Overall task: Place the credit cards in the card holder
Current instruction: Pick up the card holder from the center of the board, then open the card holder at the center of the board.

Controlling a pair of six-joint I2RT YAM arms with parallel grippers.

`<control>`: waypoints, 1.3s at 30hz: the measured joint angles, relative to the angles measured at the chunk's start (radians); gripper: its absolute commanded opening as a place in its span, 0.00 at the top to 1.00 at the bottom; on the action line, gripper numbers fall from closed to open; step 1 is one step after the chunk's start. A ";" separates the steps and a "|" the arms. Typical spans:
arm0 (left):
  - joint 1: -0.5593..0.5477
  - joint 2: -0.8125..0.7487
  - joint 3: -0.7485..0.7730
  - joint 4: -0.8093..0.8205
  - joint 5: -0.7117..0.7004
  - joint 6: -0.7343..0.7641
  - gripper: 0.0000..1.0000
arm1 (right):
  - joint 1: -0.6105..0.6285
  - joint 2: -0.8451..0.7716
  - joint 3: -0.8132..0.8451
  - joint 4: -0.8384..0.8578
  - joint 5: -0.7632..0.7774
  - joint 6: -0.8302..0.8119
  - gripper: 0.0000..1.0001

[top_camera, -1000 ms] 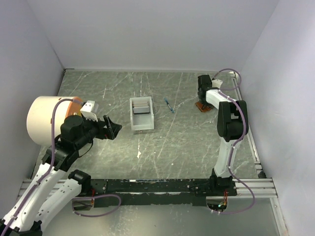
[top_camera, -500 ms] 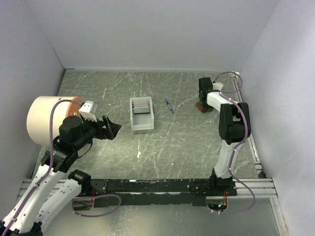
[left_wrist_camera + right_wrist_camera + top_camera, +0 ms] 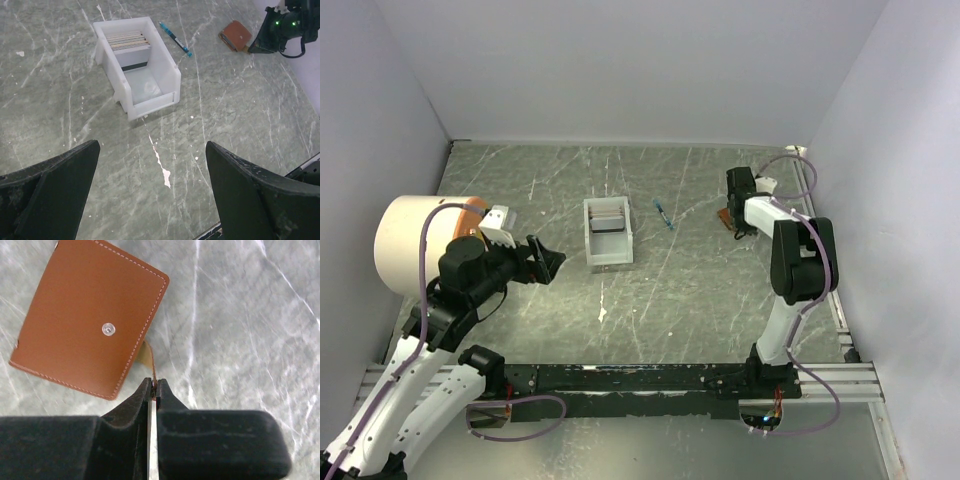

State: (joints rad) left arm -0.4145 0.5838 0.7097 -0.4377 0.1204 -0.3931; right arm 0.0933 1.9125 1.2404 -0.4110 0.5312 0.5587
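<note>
Pinching only the thin tab (image 3: 149, 357) of the flat brown leather card holder (image 3: 90, 315) at the grey marbled surface (image 3: 240, 125) far right with the right gripper (image 3: 153, 386) jaws, with left gripper (image 3: 152, 150) jaws spread wide short of the white plastic bin (image 3: 167, 75) of stacked credit cards (image 3: 127, 40), so could easily slip off such a skinny grip if tugged.

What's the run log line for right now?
right pincer: shut on card holder tab | left pincer: open, empty | credit cards: in white bin

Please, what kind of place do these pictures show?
Probably a robot test cell rather than a home: plain white walls close in a grey marbled table, and the left arm and right arm are bolted to a rail at its near edge.
</note>
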 measured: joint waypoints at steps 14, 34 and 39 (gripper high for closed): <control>0.000 -0.031 -0.001 0.002 0.026 0.016 0.03 | 0.045 -0.357 -0.232 -0.005 -0.101 -0.027 1.00; 0.002 -0.030 -0.026 0.097 0.174 0.084 0.14 | 0.427 -0.830 -0.369 -0.074 -0.521 -0.095 1.00; 0.002 -0.006 -0.026 0.129 0.242 0.107 0.16 | 0.466 -0.924 -0.417 -0.051 -0.753 -0.102 1.00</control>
State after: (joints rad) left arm -0.4129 0.5774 0.6842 -0.3092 0.3622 -0.2863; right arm 0.5594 0.9886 0.8238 -0.4625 -0.2214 0.4564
